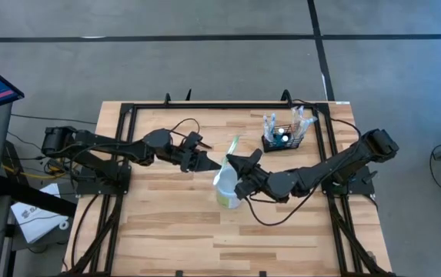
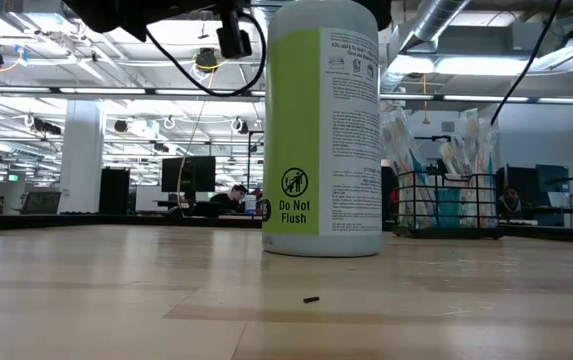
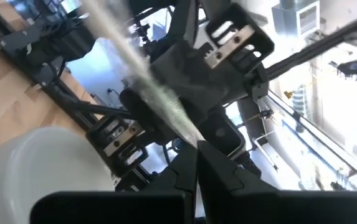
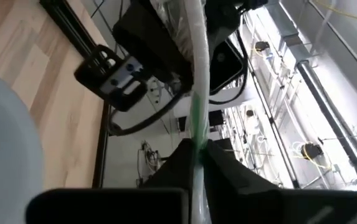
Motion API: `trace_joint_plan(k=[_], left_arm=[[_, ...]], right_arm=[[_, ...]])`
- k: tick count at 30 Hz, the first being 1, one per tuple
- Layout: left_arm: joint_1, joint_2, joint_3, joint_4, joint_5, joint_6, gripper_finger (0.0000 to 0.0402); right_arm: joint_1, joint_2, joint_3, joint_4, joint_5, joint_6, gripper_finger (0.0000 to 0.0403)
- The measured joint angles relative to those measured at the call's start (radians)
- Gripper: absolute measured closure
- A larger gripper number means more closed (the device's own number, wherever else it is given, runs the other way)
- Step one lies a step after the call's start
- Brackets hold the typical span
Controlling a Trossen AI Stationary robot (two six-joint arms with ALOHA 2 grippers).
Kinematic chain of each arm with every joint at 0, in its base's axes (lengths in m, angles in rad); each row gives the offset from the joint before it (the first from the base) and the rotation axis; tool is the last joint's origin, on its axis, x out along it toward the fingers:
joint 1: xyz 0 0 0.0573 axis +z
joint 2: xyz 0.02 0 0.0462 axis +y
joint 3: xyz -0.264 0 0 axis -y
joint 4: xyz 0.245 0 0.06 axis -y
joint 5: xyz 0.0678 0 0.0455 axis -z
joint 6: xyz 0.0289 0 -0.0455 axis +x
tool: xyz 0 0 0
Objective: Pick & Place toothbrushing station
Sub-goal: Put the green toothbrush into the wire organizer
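1. From my remote seat, the overhead camera shows both dark arms meeting near the middle of the wooden bench (image 1: pixel 174 231), just above a white-and-green tub (image 1: pixel 228 194) that stands upright.

2. The left claw (image 1: pixel 214 164) reaches in from the left; my left wrist camera shows its fingers (image 3: pixel 184 174) pressed together on a thin wrapped toothbrush (image 1: pixel 231 154).

3. The right claw (image 1: pixel 235 163) reaches in from the right and meets the same toothbrush; my right wrist camera shows its fingers (image 4: pixel 218 165) closed narrow around the white shaft with its green band.

4. The toothbrush slants over the tub, held between the two claws and clear of the bench.

5. The black wire basket (image 1: pixel 285 138) sits near the far right part of the bench, well apart from both claws, and neither claw touches it.

6. Several wrapped brushes (image 1: pixel 297 121) stand upright in the basket, their tips sticking above its low walls.

7. From the bench-level camera, the tub (image 2: pixel 321 130) fills the centre with a "Do Not Flush" label, and the basket (image 2: pixel 451 205) shows behind it to the right.

8. A small dark speck (image 2: pixel 311 298) lies on the wood in front of the tub.

9. Beyond the bench I see an open office with desks, monitors and ceiling lights.
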Motion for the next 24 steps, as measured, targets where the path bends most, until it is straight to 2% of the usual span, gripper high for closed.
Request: trace_joint_plan(k=[12,19,24], left_arm=[[0.007,-0.003,-0.001,0.024,0.004,0.161,0.04],[0.043,-0.003,-0.001,0.024,0.043,0.176,0.0398],[0.047,-0.004,-0.002,0.024,0.046,0.192,0.0383]], right_arm=[[0.0,-0.001,0.002,-0.034,0.024,0.12,0.0398],[0.01,-0.002,0.002,-0.05,0.06,0.143,0.0401],[0.019,-0.012,0.003,-0.096,0.073,0.188,0.0402]])
